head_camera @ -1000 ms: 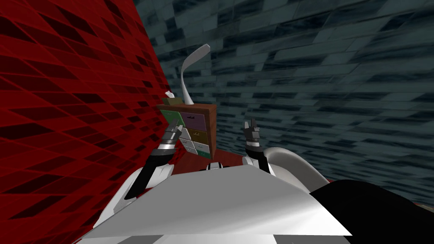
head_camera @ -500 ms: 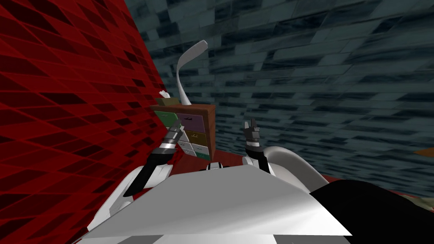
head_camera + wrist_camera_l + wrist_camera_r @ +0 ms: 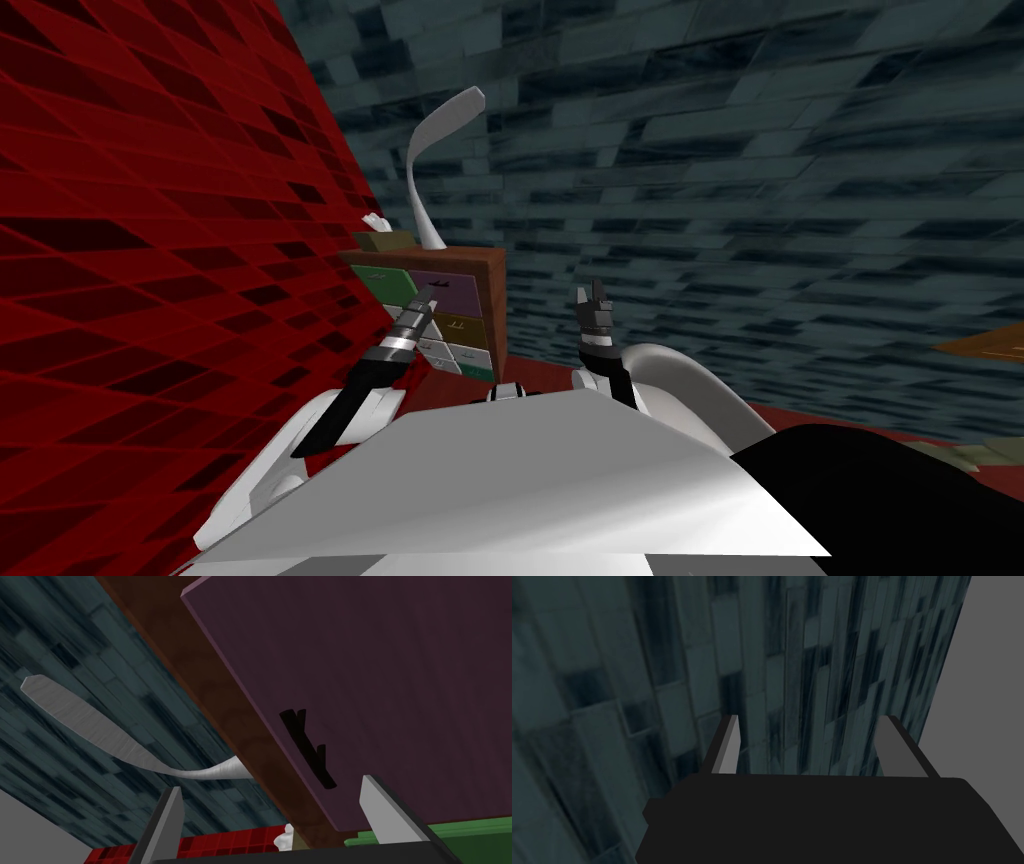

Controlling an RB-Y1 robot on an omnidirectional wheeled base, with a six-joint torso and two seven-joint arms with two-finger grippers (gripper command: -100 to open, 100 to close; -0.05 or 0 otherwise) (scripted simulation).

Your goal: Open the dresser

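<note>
Head view: brown dresser (image 3: 497,300) upright on red floor (image 3: 560,378), in the corner between red wall (image 3: 150,250) and blue-grey tiled wall (image 3: 750,200), just beside the red one, drawer fronts turned toward the robot. Fronts in mixed colours: green drawer (image 3: 385,283) and purple drawer (image 3: 455,283) along the top row, olive, white and darker green ones below; all apparently flush with the frame, contents hidden behind them. On the dresser top, a tissue box (image 3: 388,241) with a white tissue (image 3: 373,221) sticking out of its slot, and beside it a curved white stalk (image 3: 428,170) rising and bending over. Left gripper (image 3: 427,296) raised right in front of the purple drawer. Left wrist view: left gripper (image 3: 272,783) aimed at that drawer's upper edge, fingers (image 3: 167,826) spread apart, clamped on nothing; slim dark handle (image 3: 307,748) ahead between them, closer to one finger, untouched, long axis lying along the drawer's width, two short posts holding it to the front. Right gripper (image 3: 597,297) held up to the right of the dresser, well clear of it, fingers (image 3: 727,746) likewise apart.
</note>
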